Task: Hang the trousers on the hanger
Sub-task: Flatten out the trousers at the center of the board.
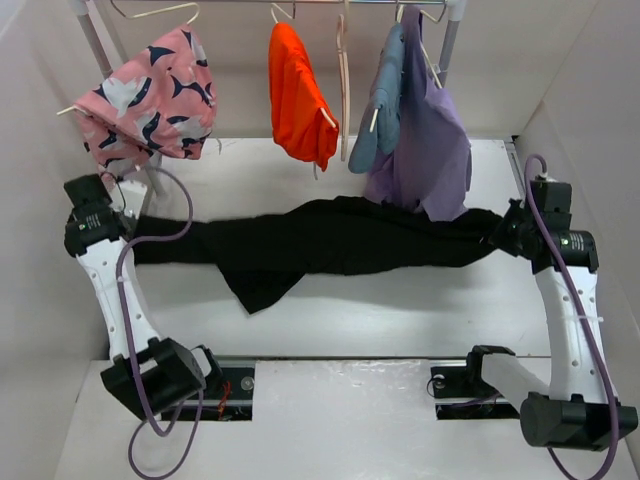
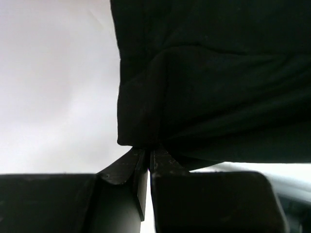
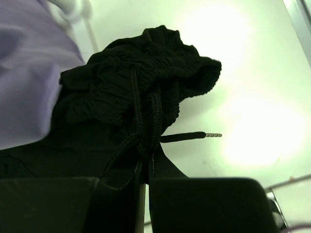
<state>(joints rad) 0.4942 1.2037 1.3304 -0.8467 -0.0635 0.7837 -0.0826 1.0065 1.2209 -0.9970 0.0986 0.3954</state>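
Above the table (image 1: 400,310), the top camera shows us the trousers (image 1: 330,240) stretched between our left gripper (image 1: 130,238) and right gripper (image 1: 502,232), each clamped on one end; the thin, pale, curved hanger (image 1: 345,95) hangs bare behind, so draping is left. At our left wrist, smooth matte black cloth sits between closed fingers (image 2: 165,164). At our right wrist, ribbed waistband (image 3: 184,63) and braided drawstring (image 3: 146,111) are pinched likewise.

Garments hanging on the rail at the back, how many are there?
4: pink patterned garment far left, orange garment centre-left, grey-blue garment right of centre, purple garment beside it on the right. Others may hide behind them.
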